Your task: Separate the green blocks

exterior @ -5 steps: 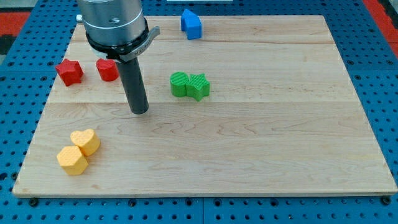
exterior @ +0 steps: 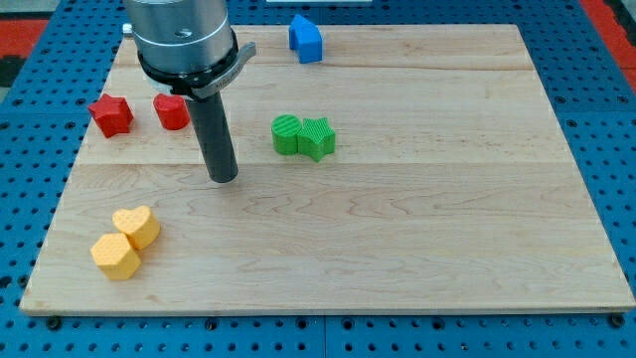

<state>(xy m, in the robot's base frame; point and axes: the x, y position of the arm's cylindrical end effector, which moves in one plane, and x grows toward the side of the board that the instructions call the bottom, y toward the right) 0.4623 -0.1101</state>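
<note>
Two green blocks sit touching near the board's middle: a round green cylinder [exterior: 287,134] on the left and a green star [exterior: 318,138] on the right. My tip [exterior: 224,178] rests on the board to the left of the green cylinder and slightly lower in the view, with a gap between them. The dark rod rises from the tip to the grey arm head at the view's top left.
A red star [exterior: 110,114] and a red cylinder [exterior: 171,111] lie at the left, to the left of the dark rod. Two yellow blocks [exterior: 136,226] [exterior: 115,256] touch at the lower left. A blue block [exterior: 306,39] sits at the top edge of the wooden board [exterior: 447,199].
</note>
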